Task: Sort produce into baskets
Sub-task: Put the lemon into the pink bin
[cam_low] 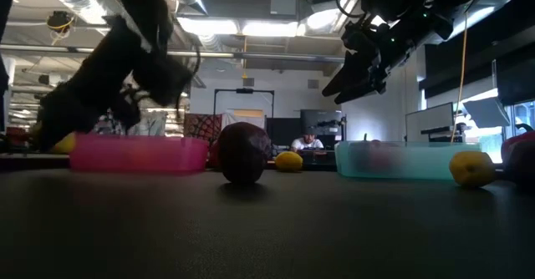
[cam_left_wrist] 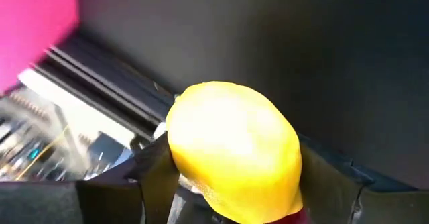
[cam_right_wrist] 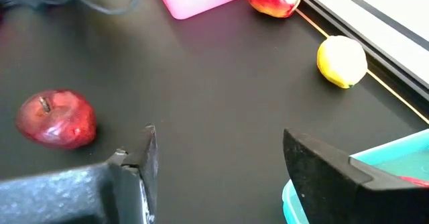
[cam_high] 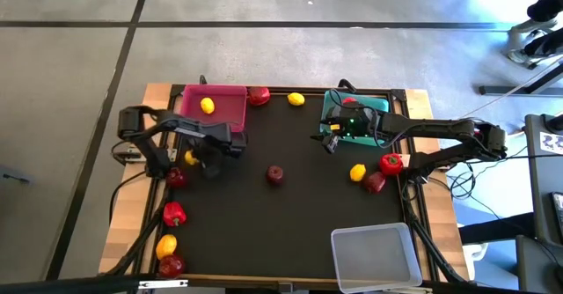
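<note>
While the left gripper (cam_high: pixel 195 158) closes around a yellow lemon (cam_left_wrist: pixel 231 160) near the table's left edge, just beside the pink basket (cam_high: pixel 230 111), its fingers (cam_left_wrist: pixel 151 177) sit on either side of the fruit, seemingly gripping it so it can go into that basket, where another lemon (cam_high: pixel 207 106) already lies. Over by the teal basket (cam_high: pixel 327 107), the right gripper (cam_right_wrist: pixel 218 160) hangs above the mat with its fingers apart and nothing between them, probably just clear of a drop, since a red item shows inside that basket. An apple (cam_high: pixel 275 174) sits alone mid-table; a pepper (cam_high: pixel 391 163), a lemon and another apple cluster near the right edge, and more produce lines the left edge. Still empty, the clear basket (cam_high: pixel 339 239) stands at the front right corner. No brand, label or writing is readable anywhere
</note>
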You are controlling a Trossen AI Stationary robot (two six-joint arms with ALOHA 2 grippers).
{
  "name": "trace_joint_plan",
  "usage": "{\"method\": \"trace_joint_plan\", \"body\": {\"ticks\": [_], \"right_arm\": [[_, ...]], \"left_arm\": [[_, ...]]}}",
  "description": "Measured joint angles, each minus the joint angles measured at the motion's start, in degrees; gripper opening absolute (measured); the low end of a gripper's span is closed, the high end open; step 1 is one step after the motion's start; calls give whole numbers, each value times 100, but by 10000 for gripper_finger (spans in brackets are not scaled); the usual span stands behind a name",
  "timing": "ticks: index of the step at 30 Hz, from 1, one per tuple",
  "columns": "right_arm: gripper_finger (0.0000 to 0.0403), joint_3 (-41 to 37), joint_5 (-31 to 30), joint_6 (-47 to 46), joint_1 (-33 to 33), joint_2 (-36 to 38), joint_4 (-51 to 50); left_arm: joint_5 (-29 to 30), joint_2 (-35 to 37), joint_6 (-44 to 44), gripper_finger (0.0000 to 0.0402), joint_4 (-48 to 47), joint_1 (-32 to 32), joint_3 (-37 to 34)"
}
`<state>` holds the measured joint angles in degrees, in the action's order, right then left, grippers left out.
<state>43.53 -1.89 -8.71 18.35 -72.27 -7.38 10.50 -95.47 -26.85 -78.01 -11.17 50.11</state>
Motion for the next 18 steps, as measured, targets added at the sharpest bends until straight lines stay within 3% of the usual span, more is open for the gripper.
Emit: {"method": "trace_joint_plan", "body": {"ticks": [6, 18], "right_arm": [[237, 0, 0, 0, -2, 0, 4], [237, 0, 1, 0, -1, 0, 6]], "left_arm": [[163, 862, -6, 247, 12, -23, 484], [1339, 2379, 13, 262, 682, -441, 772]]}}
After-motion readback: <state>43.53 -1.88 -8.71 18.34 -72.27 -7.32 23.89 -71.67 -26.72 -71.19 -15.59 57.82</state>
